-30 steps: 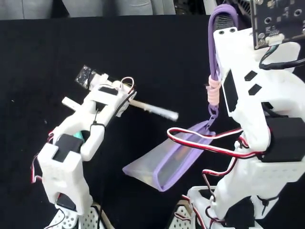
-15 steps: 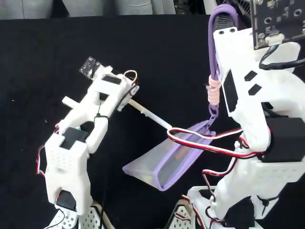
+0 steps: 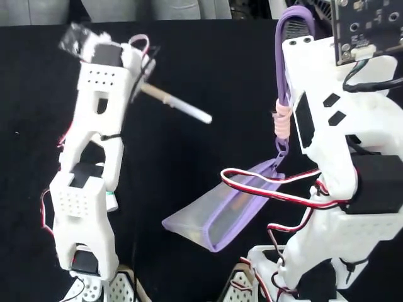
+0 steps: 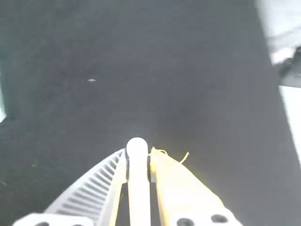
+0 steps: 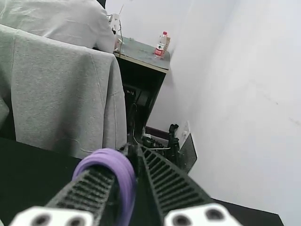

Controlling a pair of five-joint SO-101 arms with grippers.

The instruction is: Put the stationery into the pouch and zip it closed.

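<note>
From above, my left gripper is raised over the far left of the black table, its jaws clamped on one end of a white pen. The pen's free end slants out toward the middle. The pouch is well apart from the pen, near my right arm's base. It hangs tilted from a purple strap that runs up to the top of that arm.

At my left wrist, the pen sits squeezed between a white finger and a yellow one, its rounded tip pointing ahead over the table.

At my right wrist, my right gripper has its jaws closed on the strap's purple loop. A grey cloth and a pale wall lie behind it.
</note>
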